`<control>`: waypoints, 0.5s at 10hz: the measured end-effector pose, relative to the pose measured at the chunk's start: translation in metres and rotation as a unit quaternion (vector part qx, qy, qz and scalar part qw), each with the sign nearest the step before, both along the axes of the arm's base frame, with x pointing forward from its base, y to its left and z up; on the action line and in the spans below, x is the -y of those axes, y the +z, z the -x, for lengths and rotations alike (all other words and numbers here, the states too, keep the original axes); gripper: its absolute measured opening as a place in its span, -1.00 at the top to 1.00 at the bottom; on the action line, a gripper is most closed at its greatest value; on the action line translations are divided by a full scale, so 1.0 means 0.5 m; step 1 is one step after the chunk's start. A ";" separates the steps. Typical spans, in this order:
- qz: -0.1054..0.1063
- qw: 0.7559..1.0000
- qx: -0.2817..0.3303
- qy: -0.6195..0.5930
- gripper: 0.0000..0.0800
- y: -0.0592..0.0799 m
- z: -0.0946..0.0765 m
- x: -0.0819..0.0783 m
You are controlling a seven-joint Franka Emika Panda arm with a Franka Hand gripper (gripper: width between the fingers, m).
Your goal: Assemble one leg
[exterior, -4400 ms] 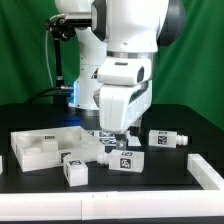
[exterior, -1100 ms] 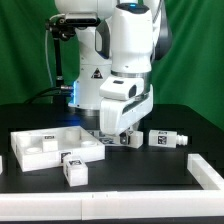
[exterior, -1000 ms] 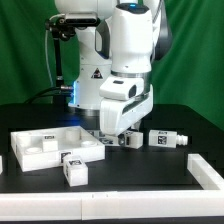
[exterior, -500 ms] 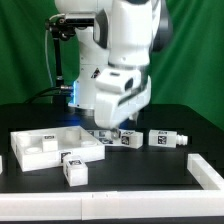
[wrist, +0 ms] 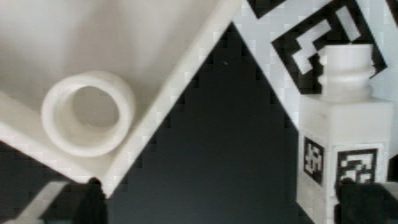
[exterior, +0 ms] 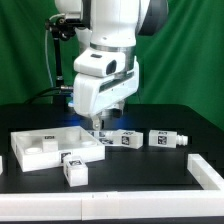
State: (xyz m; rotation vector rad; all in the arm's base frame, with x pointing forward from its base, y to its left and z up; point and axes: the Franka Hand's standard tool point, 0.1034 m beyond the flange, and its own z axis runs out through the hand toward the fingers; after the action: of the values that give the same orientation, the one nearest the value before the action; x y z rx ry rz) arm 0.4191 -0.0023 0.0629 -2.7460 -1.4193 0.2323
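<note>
A leg (exterior: 122, 138) lies on the black table beside the far corner of the large white panel (exterior: 45, 146). My gripper (exterior: 97, 127) hangs just above the table between that leg and the panel. It is open and holds nothing. In the wrist view the gripper (wrist: 222, 205) has only dark table between its fingertips (wrist: 84, 200). That leg (wrist: 343, 140) lies by one finger, its peg end pointing away. The panel (wrist: 134, 50) with a round hole lies by the other finger. Two more legs lie at the front (exterior: 72, 168) and to the exterior view's right (exterior: 165, 138).
A white part (exterior: 206, 170) lies at the exterior view's right front edge. Another white piece (exterior: 3, 160) sits at the left edge. The robot's base stands behind the work area.
The arm has swung toward the exterior view's left, off the leg it was over. That leg stays beside the panel's corner. Earlier, it lay nearer the front.
</note>
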 end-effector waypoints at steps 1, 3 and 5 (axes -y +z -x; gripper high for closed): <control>0.000 1.000 0.000 0.000 -0.62 -0.001 0.000 0.001; 0.005 1.000 -0.003 -0.016 -0.62 0.010 -0.025 0.017; 0.011 0.999 0.010 -0.051 -0.62 0.026 -0.051 0.045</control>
State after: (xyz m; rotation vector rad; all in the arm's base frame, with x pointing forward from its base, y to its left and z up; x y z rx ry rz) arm 0.4448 -0.0247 0.0761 -2.8365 -1.2834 0.2176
